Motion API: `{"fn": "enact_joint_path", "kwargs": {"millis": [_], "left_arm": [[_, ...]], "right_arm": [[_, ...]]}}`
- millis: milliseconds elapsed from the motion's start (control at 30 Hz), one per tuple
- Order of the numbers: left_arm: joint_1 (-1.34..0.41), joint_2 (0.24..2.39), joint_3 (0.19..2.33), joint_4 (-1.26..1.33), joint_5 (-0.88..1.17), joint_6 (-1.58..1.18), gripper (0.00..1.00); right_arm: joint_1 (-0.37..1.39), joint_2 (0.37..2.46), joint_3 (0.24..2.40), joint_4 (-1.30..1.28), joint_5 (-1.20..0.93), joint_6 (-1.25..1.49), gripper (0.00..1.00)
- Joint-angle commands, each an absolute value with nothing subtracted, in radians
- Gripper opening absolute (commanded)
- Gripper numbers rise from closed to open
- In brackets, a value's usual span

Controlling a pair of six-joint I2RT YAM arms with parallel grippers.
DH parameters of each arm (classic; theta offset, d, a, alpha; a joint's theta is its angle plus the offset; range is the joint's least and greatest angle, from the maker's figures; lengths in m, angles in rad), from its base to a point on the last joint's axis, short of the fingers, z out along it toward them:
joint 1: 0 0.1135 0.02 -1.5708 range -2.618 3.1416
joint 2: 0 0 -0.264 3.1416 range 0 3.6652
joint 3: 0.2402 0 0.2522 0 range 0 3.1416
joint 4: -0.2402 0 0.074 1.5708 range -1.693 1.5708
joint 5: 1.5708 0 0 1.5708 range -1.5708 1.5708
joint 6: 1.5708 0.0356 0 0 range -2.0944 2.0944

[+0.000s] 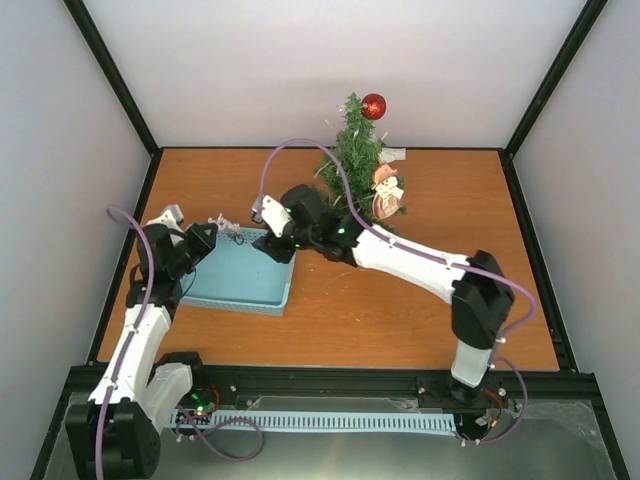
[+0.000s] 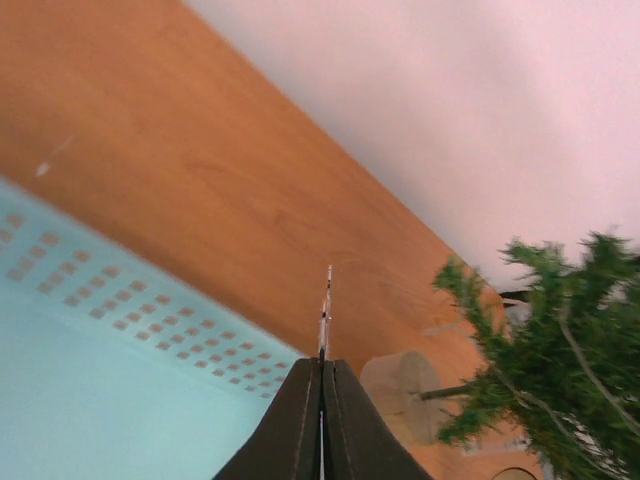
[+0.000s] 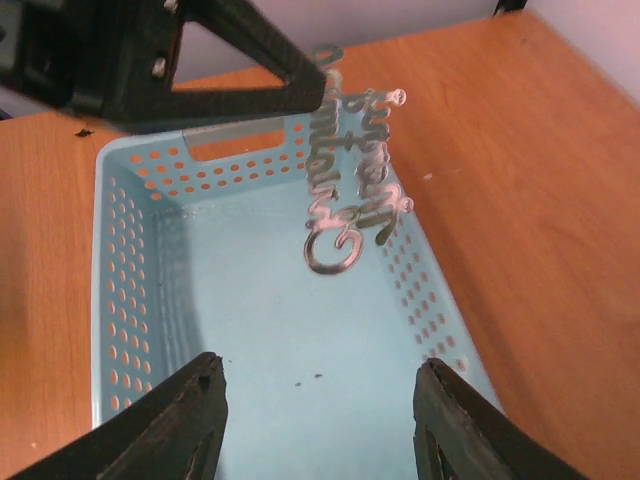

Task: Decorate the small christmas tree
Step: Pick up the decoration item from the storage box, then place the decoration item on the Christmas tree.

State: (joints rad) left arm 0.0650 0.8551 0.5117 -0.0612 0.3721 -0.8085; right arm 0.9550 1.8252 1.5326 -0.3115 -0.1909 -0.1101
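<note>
The small christmas tree (image 1: 354, 150) stands at the back of the table with a red ball (image 1: 373, 106) at its top and a figure ornament (image 1: 386, 192) on its right side. It also shows in the left wrist view (image 2: 560, 350), with its round pale base (image 2: 405, 392). My left gripper (image 1: 212, 236) is shut on a flat silver lettering ornament (image 3: 352, 190), held edge-on (image 2: 325, 310) above the blue basket (image 1: 240, 272). My right gripper (image 3: 320, 400) is open over the basket, just short of the ornament.
The blue perforated basket (image 3: 120, 260) lies left of centre on the wooden table. White walls with black posts enclose the table on three sides.
</note>
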Motion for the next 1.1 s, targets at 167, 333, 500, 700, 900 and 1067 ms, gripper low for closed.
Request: {"fn": "enact_joint_path", "kwargs": {"millis": [167,333,500,700,900,1067], "left_arm": [[0.06,0.785,0.675,0.013,0.775,-0.536,0.01],[0.06,0.781,0.62,0.266,1.052,-0.592,0.01],[0.059,0.826,0.599,0.456,1.225,-0.813,0.01],[-0.031,0.889,0.671,0.332,1.337,-0.796,0.01],[-0.101,0.898,0.744,0.113,1.369,-0.619,0.01],[-0.104,0.868,0.701,0.254,1.402,-0.682,0.01]], "right_arm": [[0.951,1.455,1.27,-0.161,-0.128,-0.443,0.58],[0.951,1.305,1.124,-0.148,-0.193,-0.728,0.65],[0.951,1.107,0.922,-0.034,-0.239,-1.16,0.68],[0.951,1.045,0.872,0.008,-0.201,-1.381,0.51],[0.951,1.053,0.888,0.074,-0.237,-1.357,0.56],[0.951,1.039,0.967,-0.072,-0.356,-1.159,0.55]]}}
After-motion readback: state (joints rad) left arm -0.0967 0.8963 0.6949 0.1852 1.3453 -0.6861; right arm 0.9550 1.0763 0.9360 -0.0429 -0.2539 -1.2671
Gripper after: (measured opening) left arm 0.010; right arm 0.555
